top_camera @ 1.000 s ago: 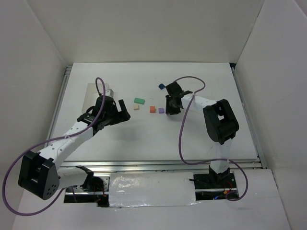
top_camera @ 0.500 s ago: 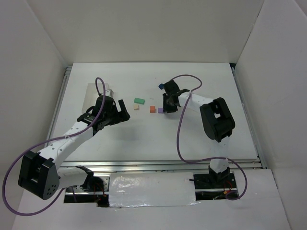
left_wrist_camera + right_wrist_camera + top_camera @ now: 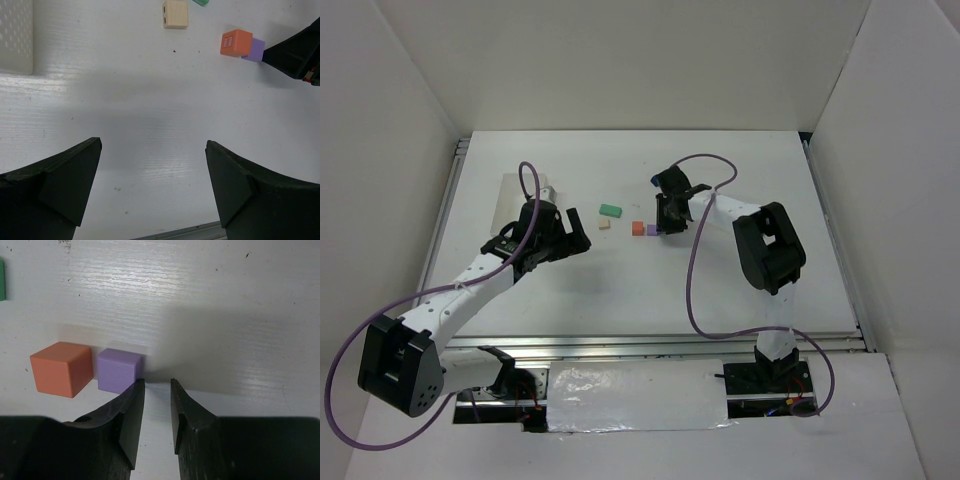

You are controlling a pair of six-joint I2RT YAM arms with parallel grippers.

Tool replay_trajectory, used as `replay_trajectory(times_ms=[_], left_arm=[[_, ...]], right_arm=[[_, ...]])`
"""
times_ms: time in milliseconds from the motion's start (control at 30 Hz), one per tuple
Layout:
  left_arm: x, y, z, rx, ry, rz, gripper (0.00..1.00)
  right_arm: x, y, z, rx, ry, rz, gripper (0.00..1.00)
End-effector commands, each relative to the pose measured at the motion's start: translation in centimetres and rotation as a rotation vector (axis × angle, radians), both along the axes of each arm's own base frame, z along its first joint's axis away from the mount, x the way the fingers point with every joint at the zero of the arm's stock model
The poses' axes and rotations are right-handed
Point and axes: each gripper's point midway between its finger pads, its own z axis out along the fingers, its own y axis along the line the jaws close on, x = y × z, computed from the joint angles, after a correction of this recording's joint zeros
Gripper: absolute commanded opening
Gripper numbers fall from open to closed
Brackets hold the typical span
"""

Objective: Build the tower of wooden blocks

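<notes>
Broadly, the white table carries everything, with a white perforated box at its left side, close to the left arm. The left gripper hangs over bare table with its jaws spread wide and nothing between them. The right gripper has its fingers pressed nearly together, pinching nothing; its left fingertip sits against the near right corner of the purple cube.

No wood block tower stands yet. Its pieces lie flat and loose around the middle of the table, between the two grippers: a beige block farthest left, then a green block just behind it, then the orange cube with the purple one just beside it on its right.

The likely trouble is a shove rather than a grasp. With the fingers this close together they cannot straddle a cube, so any drive leftward would slide purple into orange and skew both (they look light and the table slick).

The cubes are tiny, crisp-edged and matt painted, far smaller than either gripper.
</notes>
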Motion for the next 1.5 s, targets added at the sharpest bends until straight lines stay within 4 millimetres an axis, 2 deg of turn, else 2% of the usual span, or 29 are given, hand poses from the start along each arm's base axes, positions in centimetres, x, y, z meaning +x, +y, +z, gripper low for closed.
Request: replay_trajectory(times_ms=[0, 367, 1200, 1467], left_arm=[[0.5, -0.2, 1.4, -0.002, -0.043, -0.009, 0.99], [0.6, -0.3, 1.2, -0.006, -0.038, -0.01, 0.99], [0.6, -0.2, 1.4, -0.004, -0.043, -0.013, 0.99], [0.5, -0.3, 1.4, -0.004, -0.043, -0.015, 0.99]], right_arm=[[1.2, 0.7, 0.6, -0.013, -0.031, 0.004, 0.35], [1.6, 0.8, 1.4, -0.009, -0.052, 0.011, 0.37], [1.4, 2.4, 1.3, 0.023, -0.032, 0.039, 0.38], [1.4, 2.0, 1.5, 0.01, -0.035, 0.02, 0.39]])
